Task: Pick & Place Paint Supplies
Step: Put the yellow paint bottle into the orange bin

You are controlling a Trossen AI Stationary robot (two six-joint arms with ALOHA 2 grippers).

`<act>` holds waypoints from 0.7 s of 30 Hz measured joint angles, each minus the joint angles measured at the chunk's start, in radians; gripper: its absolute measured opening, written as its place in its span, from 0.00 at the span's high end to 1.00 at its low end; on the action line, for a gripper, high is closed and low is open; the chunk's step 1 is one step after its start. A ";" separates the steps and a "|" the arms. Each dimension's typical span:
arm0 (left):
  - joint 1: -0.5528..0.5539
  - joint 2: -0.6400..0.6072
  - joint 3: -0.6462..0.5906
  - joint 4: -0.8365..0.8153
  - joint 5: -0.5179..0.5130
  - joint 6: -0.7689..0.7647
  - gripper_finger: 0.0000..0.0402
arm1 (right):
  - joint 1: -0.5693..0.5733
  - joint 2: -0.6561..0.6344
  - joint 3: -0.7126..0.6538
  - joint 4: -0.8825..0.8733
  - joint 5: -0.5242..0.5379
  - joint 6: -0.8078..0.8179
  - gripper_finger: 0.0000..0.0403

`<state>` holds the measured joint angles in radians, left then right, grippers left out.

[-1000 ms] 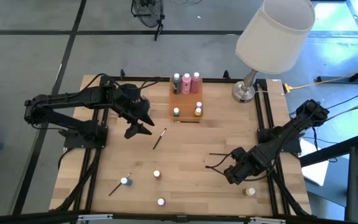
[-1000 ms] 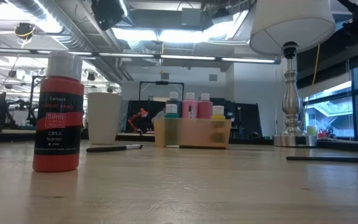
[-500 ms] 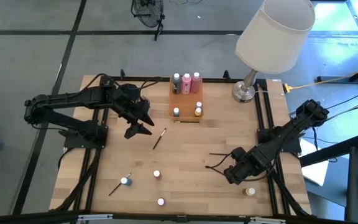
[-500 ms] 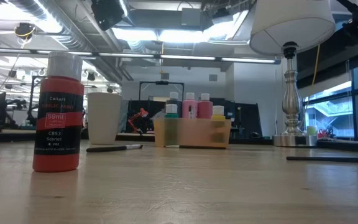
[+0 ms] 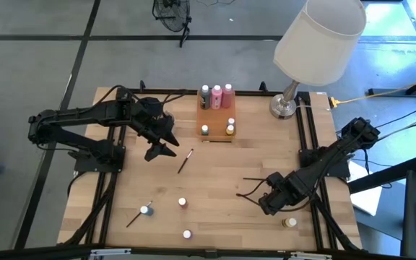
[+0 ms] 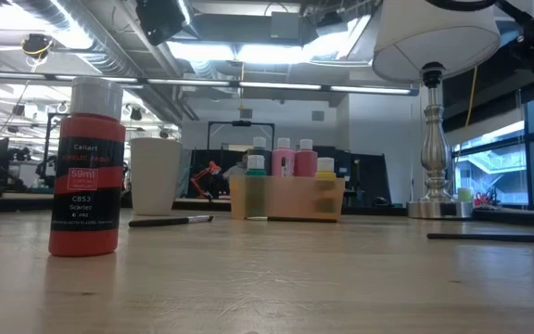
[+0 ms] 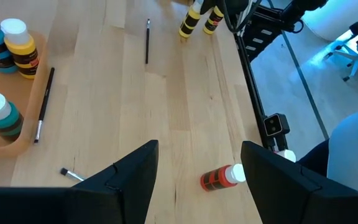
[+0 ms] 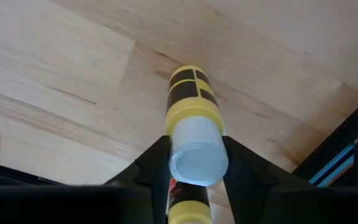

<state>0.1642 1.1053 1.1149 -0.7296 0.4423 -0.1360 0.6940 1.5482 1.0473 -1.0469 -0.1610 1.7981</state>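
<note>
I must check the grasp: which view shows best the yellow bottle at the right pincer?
The right wrist view: the yellow bottle fills it, white cap near, at the right pincer. The high view hides it under that arm. The left wrist view shows two far yellow bottles, unclear which; the low view misses it.

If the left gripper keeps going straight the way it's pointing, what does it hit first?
Probably bare tabletop. The open left gripper points over plain wood; the red paint bottle lies between its fingers but lower, on the table, and a brush lies farther along, slightly aside. Depth is unclear.
</note>
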 joint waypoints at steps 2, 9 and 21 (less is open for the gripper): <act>0.000 -0.017 0.000 0.000 0.003 0.000 0.44 | -0.006 0.000 0.000 0.000 -0.001 0.000 0.70; 0.000 -0.124 0.000 0.015 0.003 -0.007 0.44 | -0.018 -0.007 0.004 -0.003 -0.004 -0.014 0.70; 0.000 -0.179 0.000 0.047 -0.002 -0.018 0.44 | -0.088 -0.010 0.161 -0.076 0.015 -0.138 0.70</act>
<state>0.1642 0.9260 1.1145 -0.6825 0.4403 -0.1540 0.6060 1.5383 1.2085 -1.1224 -0.1455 1.6599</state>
